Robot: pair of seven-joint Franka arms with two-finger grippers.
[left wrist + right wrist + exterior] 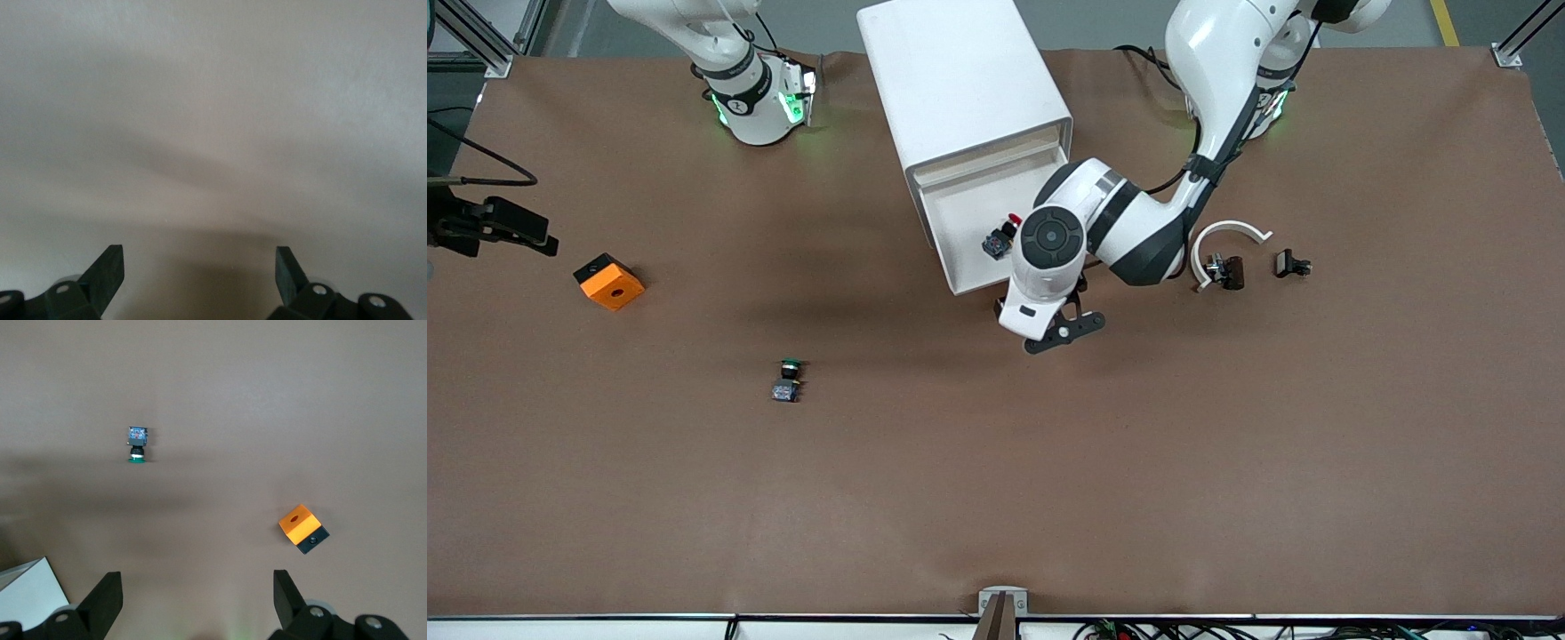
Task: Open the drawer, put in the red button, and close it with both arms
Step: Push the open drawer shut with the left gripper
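Brown matting (1049, 480) is covering the whole table, and the wide strip along the edge nearest the front camera is lying open. The white cabinet (960, 80) is sitting at the middle of the edge where the robot bases stand, its drawer (971, 218) pulled out toward the table's centre.

The red button (1000, 238) is lying inside the drawer, tipped on its side, near the drawer's front lip.

The left gripper (1049, 327) is hanging just in front of the drawer's front, fingers (107, 270) spread wide, holding nothing, pointing at a plain pale surface in its wrist view. The left arm is reaching in from its base corner, elbow bent, wrist folded down over the drawer's front corner.

The right gripper (197, 600) is waiting up high near its own base, fingers well apart and empty, looking down on the green-capped button and the orange block.

The green-capped button (788, 380) is sitting alone on the open matting toward the right arm's end; the orange block (608, 282) is closer to that end's edge. A white curved bracket (1223, 244) and two small black parts (1292, 264) are lying toward the left arm's end, just beside the left arm's elbow.
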